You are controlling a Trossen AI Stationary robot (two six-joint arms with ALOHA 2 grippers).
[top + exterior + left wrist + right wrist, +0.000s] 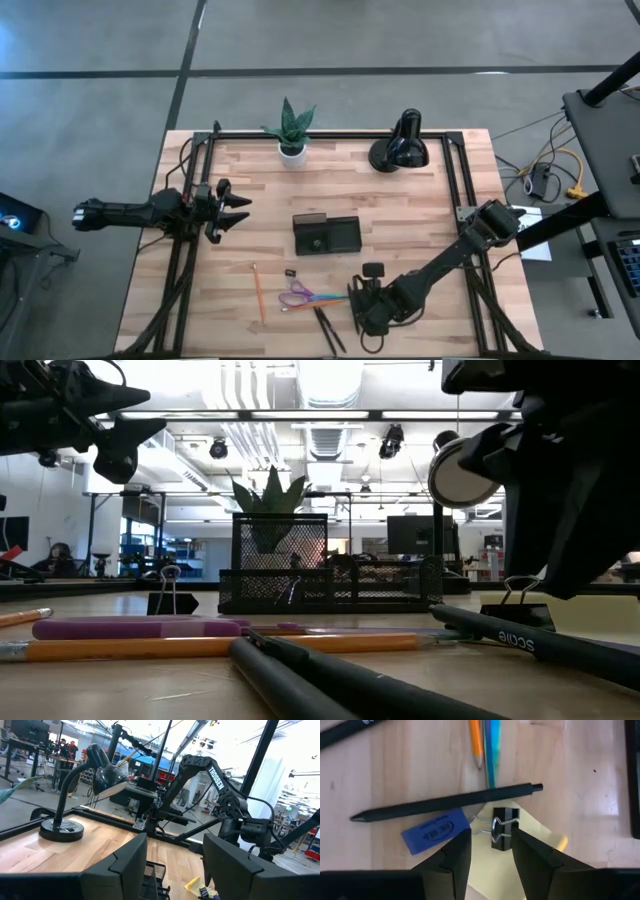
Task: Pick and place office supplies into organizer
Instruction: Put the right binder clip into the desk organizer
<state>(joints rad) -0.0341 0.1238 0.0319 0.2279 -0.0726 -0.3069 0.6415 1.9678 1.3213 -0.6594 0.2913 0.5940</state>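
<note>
Orange pencil (258,291) lengthwise front-to-back.

The high view looks straight down on the whole table (400,210); the low view sits at tabletop level facing twelve o'clock toward the organizer (300,575), which both views share.

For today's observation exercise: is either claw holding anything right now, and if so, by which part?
Nothing is held. The right claw hovers open over a black binder clip on the yellow sticky-note pad, its fingers either side, not touching. The left claw waits open, empty.
</note>
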